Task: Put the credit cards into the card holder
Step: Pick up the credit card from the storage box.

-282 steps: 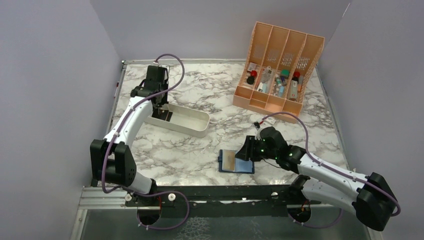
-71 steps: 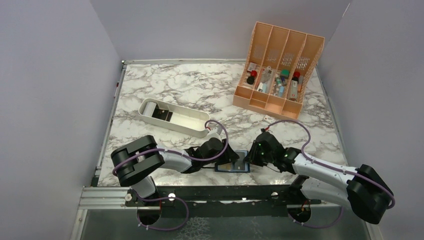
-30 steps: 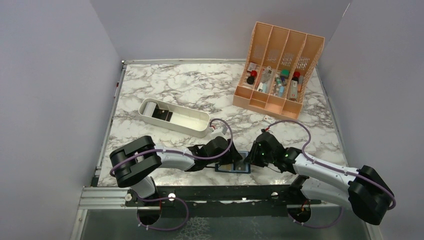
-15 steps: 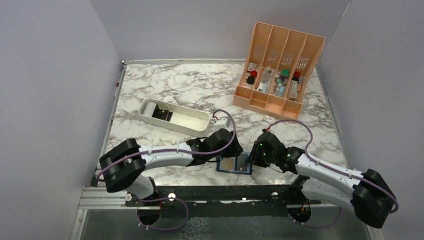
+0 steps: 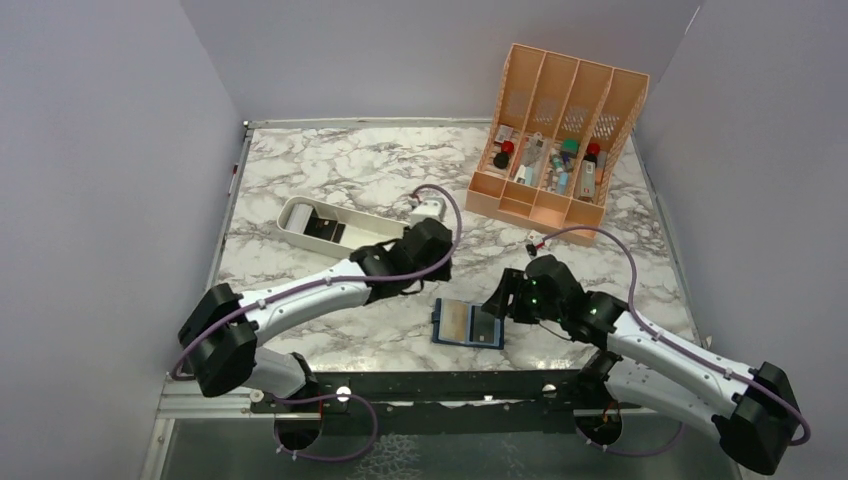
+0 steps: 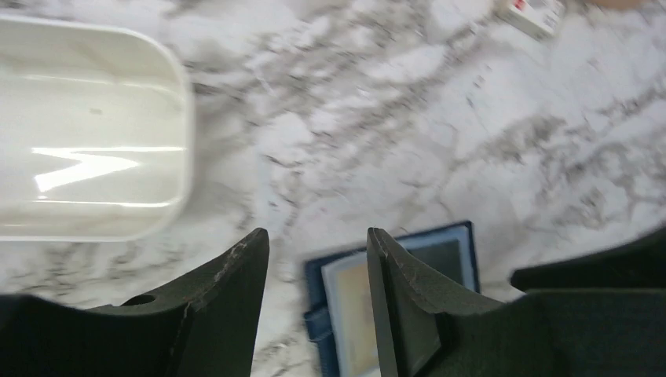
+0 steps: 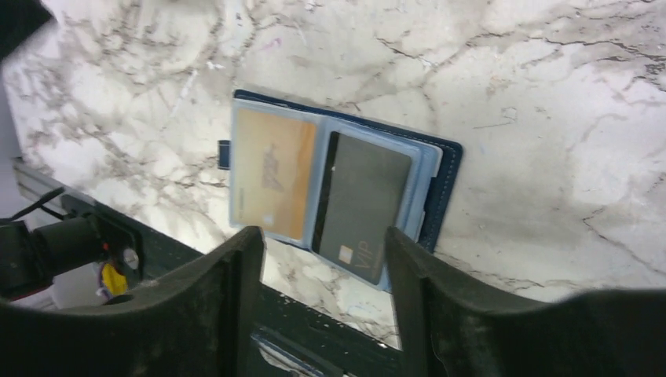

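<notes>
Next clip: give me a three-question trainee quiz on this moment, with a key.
1. True or false: the card holder lies shut on the table.
2. The VIP card is: A tan; B dark grey; C white.
3. Fill in: the left hand and the right hand both stand ____, holding nothing.
Key: 1 false, it lies open; 2 B; 3 open.

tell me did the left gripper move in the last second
Yes. The left gripper pulled away from the card holder, back toward the white tray.
</notes>
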`<state>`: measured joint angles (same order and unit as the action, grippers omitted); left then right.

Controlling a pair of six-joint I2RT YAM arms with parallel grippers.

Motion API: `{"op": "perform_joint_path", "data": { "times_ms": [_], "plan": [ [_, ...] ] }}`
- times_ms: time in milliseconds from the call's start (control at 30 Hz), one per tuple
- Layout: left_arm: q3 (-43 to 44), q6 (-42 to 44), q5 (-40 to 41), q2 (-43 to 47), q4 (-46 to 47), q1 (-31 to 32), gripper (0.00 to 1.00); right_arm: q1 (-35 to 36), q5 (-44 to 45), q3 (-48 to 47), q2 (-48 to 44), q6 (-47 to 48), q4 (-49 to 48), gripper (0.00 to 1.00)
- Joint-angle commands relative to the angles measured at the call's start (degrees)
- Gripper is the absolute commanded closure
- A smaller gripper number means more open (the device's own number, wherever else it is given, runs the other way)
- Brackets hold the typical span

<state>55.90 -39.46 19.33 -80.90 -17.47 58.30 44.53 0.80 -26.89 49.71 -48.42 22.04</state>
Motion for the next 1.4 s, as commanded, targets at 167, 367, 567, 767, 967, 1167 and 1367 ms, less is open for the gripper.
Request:
{"op": "perform_joint_path", "data": {
  "times_ms": [167, 367, 567, 767, 967, 1167, 1367],
  "plan": [
    [3.0, 16.6, 0.0, 9.8, -11.6, -22.9, 0.51, 0.2, -2.1, -2.5, -6.3, 2.5, 1.6, 0.28],
    [5.1, 32.3, 4.0, 6.0, -12.4, -35.7, 0.53, 0.2, -3.5, -2.6, -7.5, 3.0, 0.0, 0.29],
    [11.2, 38.3, 6.4, -5.9, -14.0, -43.0, 0.51, 0.2, -4.5, -3.4, -6.5, 3.9, -1.1, 0.29],
    [18.0, 42.9, 10.6, -17.6, -13.9, -45.9, 0.49, 0.2, -5.3, -2.3, -6.0, 4.3, -2.0, 0.29],
    [20.1, 44.0, 13.7, -22.7, -13.8, -47.2, 0.46, 0.2, -4.0, -2.3, -6.9, 4.7, -1.0, 0.29],
    [20.5, 45.1, 14.0, -26.7, -13.1, -48.0, 0.45, 0.2, -4.0, -2.7, -6.3, 4.8, -1.4, 0.29],
    [20.9, 46.0, 17.2, -28.1, -13.0, -48.0, 0.52, 0.2, -3.8, -3.2, -6.1, 4.6, -0.8, 0.29]
  ]
}}
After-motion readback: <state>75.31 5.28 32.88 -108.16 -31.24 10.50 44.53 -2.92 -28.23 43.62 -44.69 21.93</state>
